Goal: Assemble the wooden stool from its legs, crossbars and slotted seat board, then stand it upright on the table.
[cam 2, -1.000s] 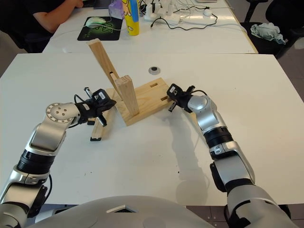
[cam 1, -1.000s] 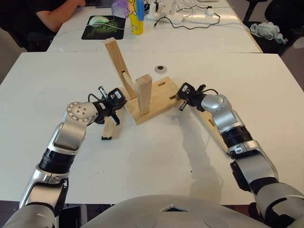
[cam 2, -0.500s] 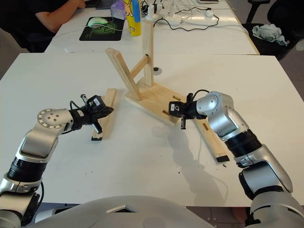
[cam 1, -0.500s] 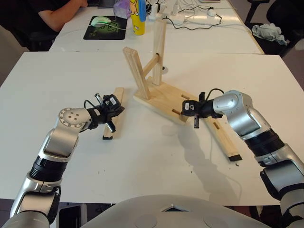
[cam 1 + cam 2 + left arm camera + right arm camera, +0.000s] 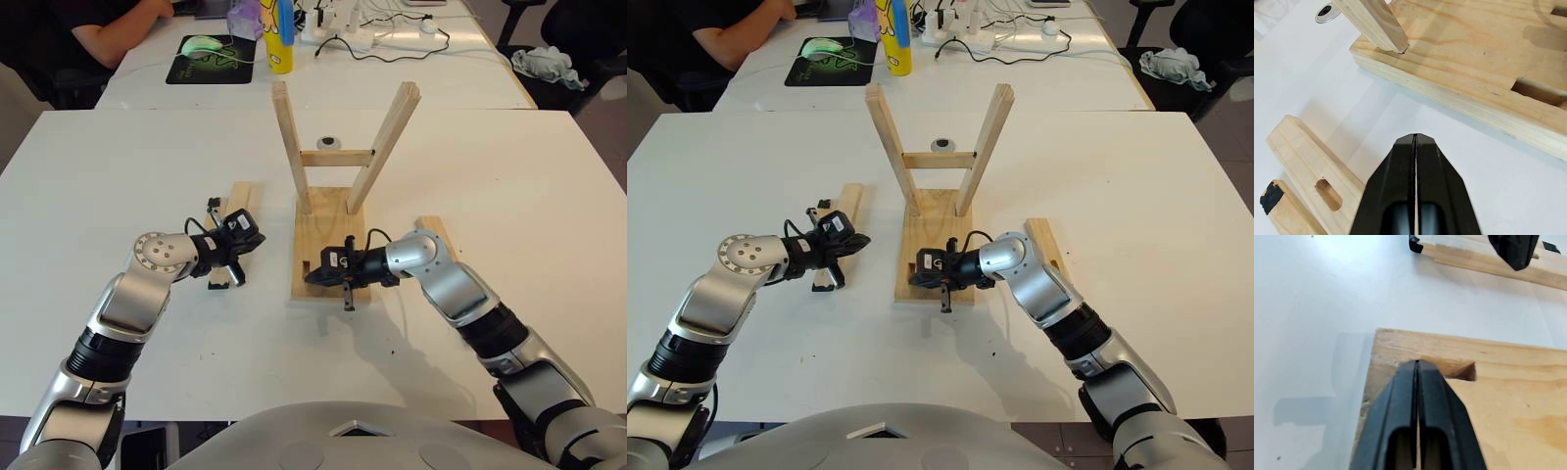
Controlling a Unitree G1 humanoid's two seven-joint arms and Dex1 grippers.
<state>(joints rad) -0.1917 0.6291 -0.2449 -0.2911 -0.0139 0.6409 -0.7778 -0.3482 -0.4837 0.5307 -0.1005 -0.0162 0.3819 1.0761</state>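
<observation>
The slotted seat board (image 5: 328, 233) is now lying flat on the bench (image 5: 509, 176) with its long side running straight away from the robot; a second ago it was sitting askew, so the right arm has been swinging it round into line. Two legs (image 5: 291, 147) are standing up from its far end, splayed apart and tied together by a crossbar (image 5: 338, 158), and that frame has turned along with the board. The right gripper (image 5: 315, 276) is resting at the near end with its fingers (image 5: 1418, 396) pressed together on nothing, just by an open slot (image 5: 1449, 369); I can't quite tell whether they are touching the wood or hovering above it. The left gripper (image 5: 250, 237) is waiting beside the board, its fingers (image 5: 1415, 181) likewise closed and empty, next to a loose leg (image 5: 236, 201) lying flat on the bench. Another loose leg (image 5: 432, 230) is lying on the board's other side. To my eye the job is about half done: the near slots are facing the robot, ready for those two legs
</observation>
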